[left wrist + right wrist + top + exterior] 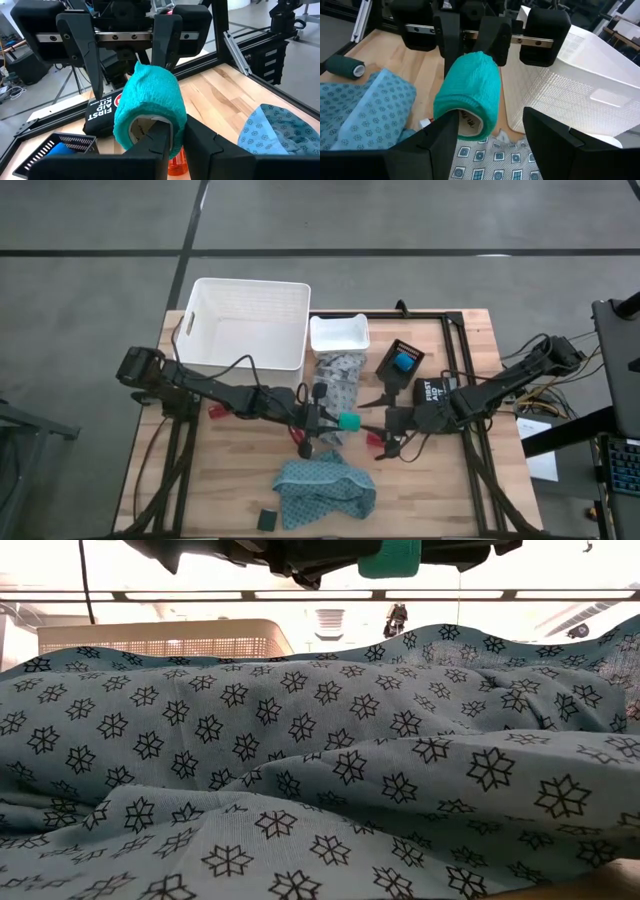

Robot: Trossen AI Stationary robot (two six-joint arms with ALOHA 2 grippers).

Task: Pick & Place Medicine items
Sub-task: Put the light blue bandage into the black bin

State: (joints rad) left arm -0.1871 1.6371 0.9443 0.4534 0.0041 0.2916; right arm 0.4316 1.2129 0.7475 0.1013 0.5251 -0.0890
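Rough teal bandage roll (150,107), wooden table (440,500)

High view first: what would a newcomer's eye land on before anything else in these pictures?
The teal roll, held up over the middle of the table. The left gripper is shut on its wall, while the right gripper faces it with fingers open on either side. Next comes the star-patterned cloth, which fills nearly the whole low view.
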